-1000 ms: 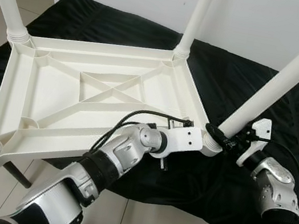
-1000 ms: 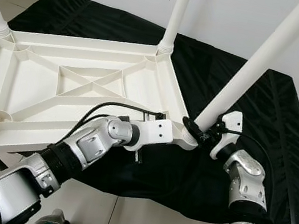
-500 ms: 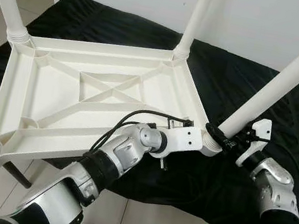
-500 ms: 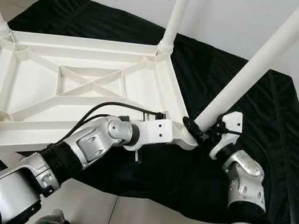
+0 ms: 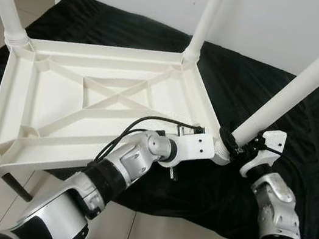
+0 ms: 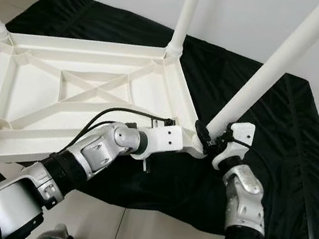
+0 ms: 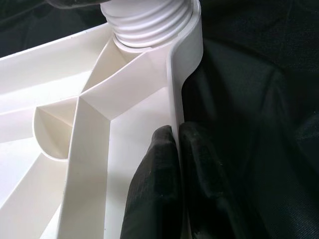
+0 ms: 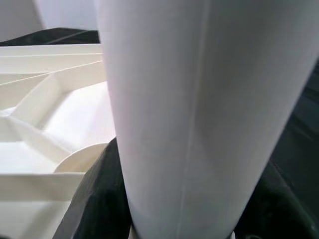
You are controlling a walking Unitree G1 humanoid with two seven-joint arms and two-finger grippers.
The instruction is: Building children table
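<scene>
A: Grippers?
B: Left gripper (image 7: 177, 164) pinched shut on the side rim of the upside-down white plastic ribbed tabletop (image 5: 95, 99), just short of its near corner socket. Right gripper (image 5: 235, 150) clamped round the base of the white plastic tube leg (image 5: 302, 80) standing in that socket, straight ahead of the left fingers.

A: Where's the table?
B: Lying inverted on a black cloth (image 5: 259, 112), spreading away from both grippers.

A: Progress?
B: Four legs up; three look seated, including the far leg (image 5: 207, 16). Probably the last one being twisted home. Then flip it upright.
</scene>
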